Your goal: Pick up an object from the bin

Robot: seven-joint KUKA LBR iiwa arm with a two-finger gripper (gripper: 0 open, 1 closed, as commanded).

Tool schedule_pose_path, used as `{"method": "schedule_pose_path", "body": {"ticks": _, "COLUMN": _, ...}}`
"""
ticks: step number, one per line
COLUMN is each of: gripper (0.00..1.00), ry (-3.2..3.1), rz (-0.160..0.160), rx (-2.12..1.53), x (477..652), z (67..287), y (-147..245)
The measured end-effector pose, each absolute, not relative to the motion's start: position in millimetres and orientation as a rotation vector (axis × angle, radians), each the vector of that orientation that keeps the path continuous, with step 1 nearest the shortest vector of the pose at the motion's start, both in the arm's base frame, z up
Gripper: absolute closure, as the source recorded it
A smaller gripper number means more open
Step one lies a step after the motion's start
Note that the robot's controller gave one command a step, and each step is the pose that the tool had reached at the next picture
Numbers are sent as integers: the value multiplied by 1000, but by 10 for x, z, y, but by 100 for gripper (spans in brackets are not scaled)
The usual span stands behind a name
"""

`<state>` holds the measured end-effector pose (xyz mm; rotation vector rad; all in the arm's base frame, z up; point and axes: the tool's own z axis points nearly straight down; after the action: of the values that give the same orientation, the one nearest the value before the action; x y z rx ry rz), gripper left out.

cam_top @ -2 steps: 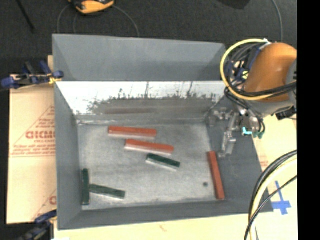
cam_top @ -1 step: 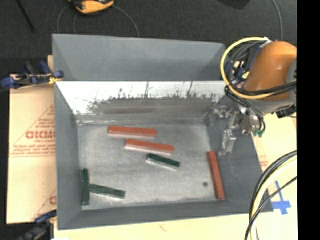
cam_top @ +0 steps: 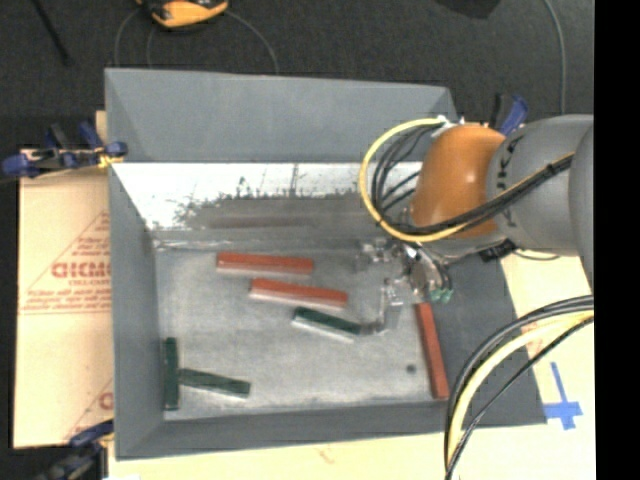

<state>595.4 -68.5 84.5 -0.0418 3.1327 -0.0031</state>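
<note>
My gripper (cam_top: 390,286) hangs low in the right half of the bin, under the arm's orange cover. Its tip is right at the right end of a dark green bar (cam_top: 325,323) that lies slanted on the bin floor. Just left of the gripper lies a red-brown bar (cam_top: 298,292), and a second red-brown bar (cam_top: 265,263) lies above that one. A third red-brown bar (cam_top: 432,349) lies lengthwise along the bin's right wall, just below the gripper.
Two more dark green bars lie in the front left corner, one lengthwise along the left wall (cam_top: 170,372) and one flat beside it (cam_top: 214,383). The arm with its looped cables covers the bin's back right corner.
</note>
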Motion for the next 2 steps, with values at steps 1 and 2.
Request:
{"method": "schedule_pose_path", "body": {"ticks": 1, "gripper": 0, "ry": 3143, "rz": 1, "rx": 15, "x": 5817, "z": 1331, "y": -8}}
{"method": "schedule_pose_path", "body": {"ticks": 2, "gripper": 0, "ry": 3132, "rz": -1, "rx": -57, "x": 5880, "z": 1374, "y": 124}}
